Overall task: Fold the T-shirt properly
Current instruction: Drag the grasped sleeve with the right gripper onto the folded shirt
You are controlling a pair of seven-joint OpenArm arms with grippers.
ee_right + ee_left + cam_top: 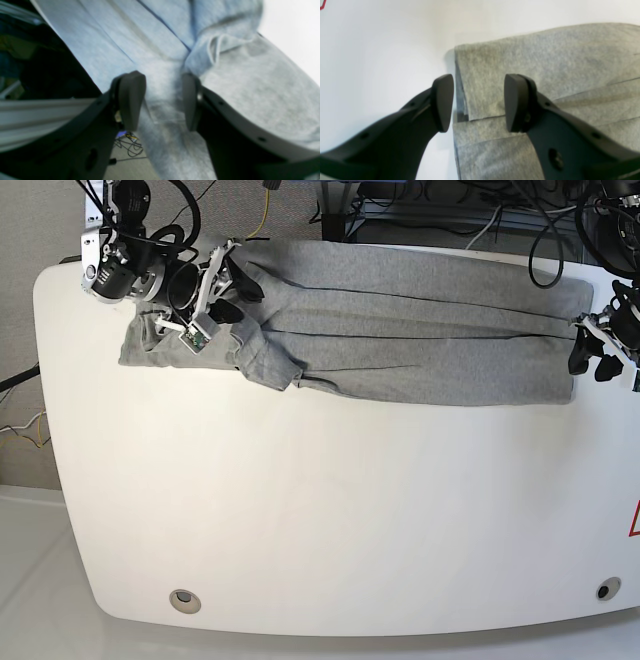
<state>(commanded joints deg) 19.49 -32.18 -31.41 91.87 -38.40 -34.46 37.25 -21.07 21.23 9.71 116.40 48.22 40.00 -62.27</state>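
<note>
- Both sets of fingers stand apart, gripping nothing: left gripper (478, 102) at the T-shirt (400, 340) corner at 3 o'clock, right gripper (160, 100) over bunched cloth at 10 o'clock.
- Pinch every layer before you lift off the desk (320, 520).

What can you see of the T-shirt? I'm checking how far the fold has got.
The T-shirt is heather grey, soft knit, folded lengthwise into a long band across the table's far edge, plain side up. Its end by the right gripper is bunched; the end by the open left gripper lies flat and layered.
</note>
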